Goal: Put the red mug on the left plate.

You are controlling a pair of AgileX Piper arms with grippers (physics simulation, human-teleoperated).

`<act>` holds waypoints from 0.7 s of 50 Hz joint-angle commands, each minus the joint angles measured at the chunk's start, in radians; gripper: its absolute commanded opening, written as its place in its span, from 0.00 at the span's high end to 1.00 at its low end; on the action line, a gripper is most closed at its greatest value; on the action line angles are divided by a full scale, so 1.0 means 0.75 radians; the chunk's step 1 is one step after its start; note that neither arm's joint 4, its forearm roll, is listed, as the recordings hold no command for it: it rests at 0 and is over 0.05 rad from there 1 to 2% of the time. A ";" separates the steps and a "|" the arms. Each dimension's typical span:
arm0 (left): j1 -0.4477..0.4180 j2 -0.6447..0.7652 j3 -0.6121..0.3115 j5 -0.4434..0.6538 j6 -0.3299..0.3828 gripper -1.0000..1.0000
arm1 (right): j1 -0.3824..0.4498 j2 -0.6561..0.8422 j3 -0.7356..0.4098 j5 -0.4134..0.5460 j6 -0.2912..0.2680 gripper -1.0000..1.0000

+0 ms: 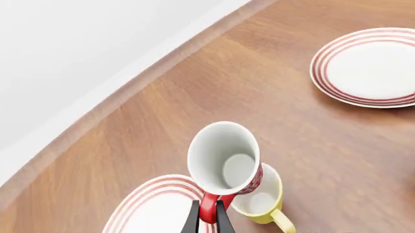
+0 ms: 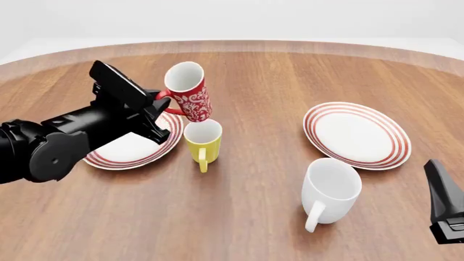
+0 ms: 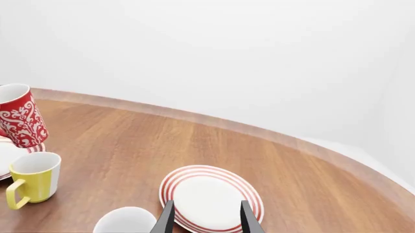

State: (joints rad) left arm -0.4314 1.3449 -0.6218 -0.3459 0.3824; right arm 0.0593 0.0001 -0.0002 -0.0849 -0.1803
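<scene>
The red mug (image 2: 190, 92) with its white floral pattern hangs tilted in the air, its white inside facing up (image 1: 224, 158). My left gripper (image 1: 207, 211) is shut on its red handle. The mug floats over the right edge of the left plate (image 2: 130, 149), just above and behind the yellow mug. The plate's red-ringed rim (image 1: 152, 194) shows below the mug in the left wrist view. My right gripper (image 3: 207, 216) is open and holds nothing, low at the front right of the table (image 2: 444, 198). The right wrist view catches the red mug (image 3: 21, 116) far off.
A yellow mug (image 2: 203, 142) stands right beside the left plate, under the lifted mug. A larger white mug (image 2: 331, 190) stands front right. A second ringed plate (image 2: 357, 135) lies to the right. The table's far edge runs straight behind.
</scene>
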 commanded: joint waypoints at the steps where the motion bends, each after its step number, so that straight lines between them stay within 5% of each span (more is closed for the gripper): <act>1: 0.101 0.000 0.064 -0.077 -0.001 1.00 | 0.002 0.000 0.000 0.006 -0.001 0.00; 18: 0.291 0.069 0.160 -0.273 -0.021 1.00 | 0.002 0.000 -0.001 0.007 -0.005 0.00; 35: 0.431 0.250 0.126 -0.419 0.008 1.00 | 0.003 0.000 0.000 0.006 -0.004 0.00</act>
State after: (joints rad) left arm -0.1640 1.4694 -0.5184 -0.5993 0.3694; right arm 0.0607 0.0001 -0.0003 -0.0802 -0.1831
